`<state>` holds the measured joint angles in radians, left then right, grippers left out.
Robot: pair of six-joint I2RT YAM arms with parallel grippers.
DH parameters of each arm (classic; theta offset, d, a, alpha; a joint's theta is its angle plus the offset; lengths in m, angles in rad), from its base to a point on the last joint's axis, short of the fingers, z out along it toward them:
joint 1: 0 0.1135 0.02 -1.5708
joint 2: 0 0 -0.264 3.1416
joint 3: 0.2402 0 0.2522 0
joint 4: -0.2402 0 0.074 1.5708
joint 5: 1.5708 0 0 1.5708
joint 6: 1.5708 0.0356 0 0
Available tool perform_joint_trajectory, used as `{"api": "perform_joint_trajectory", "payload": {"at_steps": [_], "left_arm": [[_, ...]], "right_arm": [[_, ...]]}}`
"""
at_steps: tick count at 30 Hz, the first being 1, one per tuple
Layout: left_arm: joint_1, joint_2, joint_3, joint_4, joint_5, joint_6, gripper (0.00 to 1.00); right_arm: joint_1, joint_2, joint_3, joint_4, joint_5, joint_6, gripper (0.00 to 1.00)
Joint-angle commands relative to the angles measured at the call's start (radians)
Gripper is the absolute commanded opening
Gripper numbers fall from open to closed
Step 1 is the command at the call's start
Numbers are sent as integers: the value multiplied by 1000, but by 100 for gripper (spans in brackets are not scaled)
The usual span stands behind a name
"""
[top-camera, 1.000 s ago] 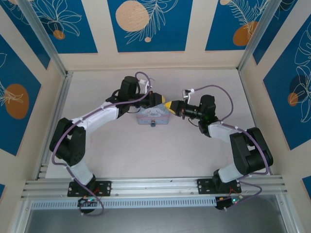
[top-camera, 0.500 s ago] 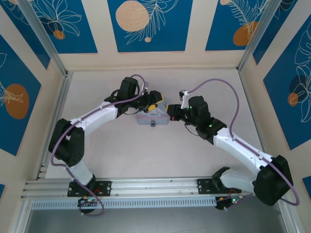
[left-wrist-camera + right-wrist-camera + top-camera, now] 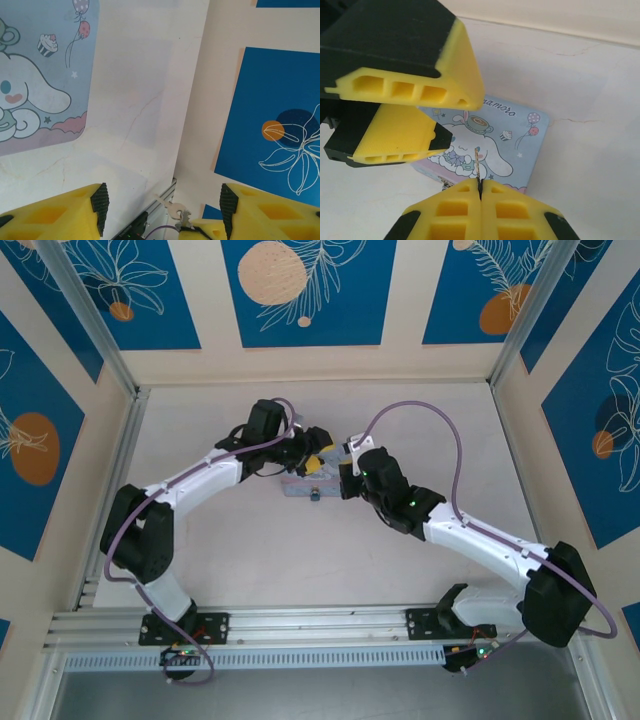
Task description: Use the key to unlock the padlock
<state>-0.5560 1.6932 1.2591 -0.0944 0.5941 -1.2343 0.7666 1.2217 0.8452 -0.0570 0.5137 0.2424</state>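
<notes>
Key point(image 3: 478, 162) is what I check first. On my right wrist feed it stands upright as a thin dark sliver, its lower end pinched between the two yellow pads of the right gripper point(image 3: 480, 186). The pads are pressed together with no gap that I can see. The blade pokes up past the fingertips and, from this angle, lies over the cartoon lid of the pale blue tin box point(image 3: 520, 135). I cannot tell whether it touches the lid or hangs above it.

From the top camera, the tin box sits on the table point(image 3: 250, 550) near its middle. Both arms reach in over it, one from each side. The padlock point(image 3: 315, 497) reads as a tiny dark block at the box's near edge (too small for me to judge whether its shackle is latched). The key is up by the right end of the box, not at the padlock.

The left gripper point(image 3: 162, 210) is spread wide with nothing between its fingers. On its own wrist feed I see table and wall between the pads, with the printed lid off to the left. In the right wrist feed those same yellow fingers hover just beside the key, over the left part of the lid.
</notes>
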Motion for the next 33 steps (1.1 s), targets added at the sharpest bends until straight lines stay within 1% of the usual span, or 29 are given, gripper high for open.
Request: {"api": "perform_joint_trajectory", "payload": {"at_steps": [1, 8, 24, 30, 33], "left_arm": [[-14, 20, 35, 10, 12, -29, 59], [-25, 44, 51, 19, 14, -38, 50], [-49, 70, 55, 58, 14, -61, 24], [-50, 70, 57, 59, 13, -60, 18], [-51, 71, 58, 57, 13, -59, 17]], "right_arm": [[10, 4, 24, 61, 17, -54, 0], [10, 5, 19, 71, -11, -61, 0], [3, 19, 12, 63, -26, -50, 0], [2, 30, 12, 61, -14, -52, 0], [2, 39, 20, 57, 2, -52, 0]]}}
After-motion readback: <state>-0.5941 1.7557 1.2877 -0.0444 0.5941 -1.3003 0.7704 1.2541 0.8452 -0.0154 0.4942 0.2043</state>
